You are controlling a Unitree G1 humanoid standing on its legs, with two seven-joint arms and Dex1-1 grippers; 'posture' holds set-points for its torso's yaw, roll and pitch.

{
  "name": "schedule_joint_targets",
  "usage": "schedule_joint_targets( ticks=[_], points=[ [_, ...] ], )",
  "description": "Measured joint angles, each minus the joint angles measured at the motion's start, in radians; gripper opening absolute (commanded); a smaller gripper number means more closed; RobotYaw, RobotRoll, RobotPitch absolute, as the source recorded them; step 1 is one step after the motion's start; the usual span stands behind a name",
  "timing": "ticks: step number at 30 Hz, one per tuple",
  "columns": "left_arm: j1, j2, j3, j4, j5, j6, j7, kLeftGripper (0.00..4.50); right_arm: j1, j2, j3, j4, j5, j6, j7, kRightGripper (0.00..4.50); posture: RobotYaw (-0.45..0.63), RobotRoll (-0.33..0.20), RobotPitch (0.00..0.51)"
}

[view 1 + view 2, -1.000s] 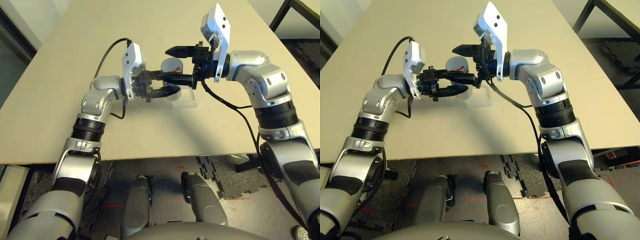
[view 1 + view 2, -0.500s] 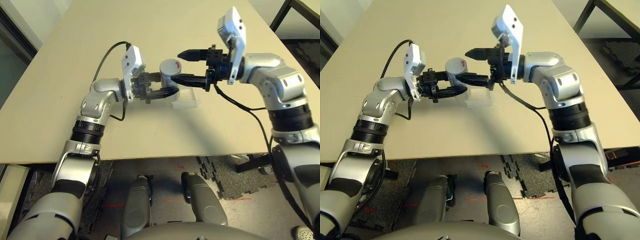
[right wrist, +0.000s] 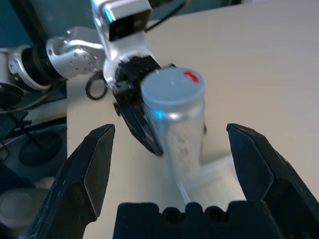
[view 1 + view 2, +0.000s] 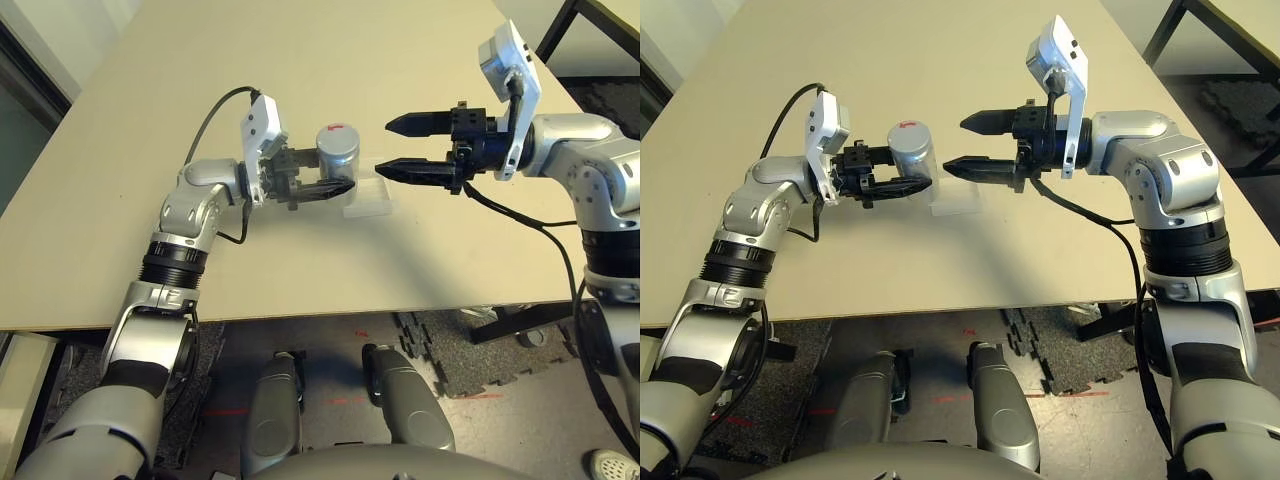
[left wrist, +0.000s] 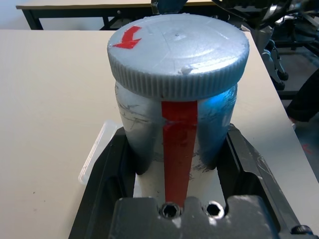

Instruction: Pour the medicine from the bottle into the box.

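one capped bottle (image 4: 339,165) w/ l fingers (image 5: 233,144) clenched round it, clear box (image 4: 372,198) nearby, r fingers (image 3: 251,159) released

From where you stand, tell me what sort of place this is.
Probably a robotics lab or test room: cabled silver robot arms over a plain table, dark floor mats, and a second table beyond.

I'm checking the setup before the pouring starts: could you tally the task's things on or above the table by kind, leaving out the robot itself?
Capped bottle, in the left gripper: 1
Clear plastic box: 1
Total: 2
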Motion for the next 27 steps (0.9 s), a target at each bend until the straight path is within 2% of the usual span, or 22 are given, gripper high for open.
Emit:
schedule_joint_targets(
  ticks=[12, 27],
  points=[
    [-0.009, -0.004, -0.001, 0.031, 0.003, -0.016, -0.007, 2.45, -0.081, 0.137, 0.053, 0.088, -0.110, -0.111, -0.101, 4.50, -0.11, 0.000, 0.162],
    [-0.009, -0.012, -0.001, 0.037, 0.014, -0.031, -0.007, 2.45, -0.105, 0.208, 0.106, 0.125, -0.169, -0.169, -0.090, 4.50, -0.11, 0.000, 0.161]
  ],
)
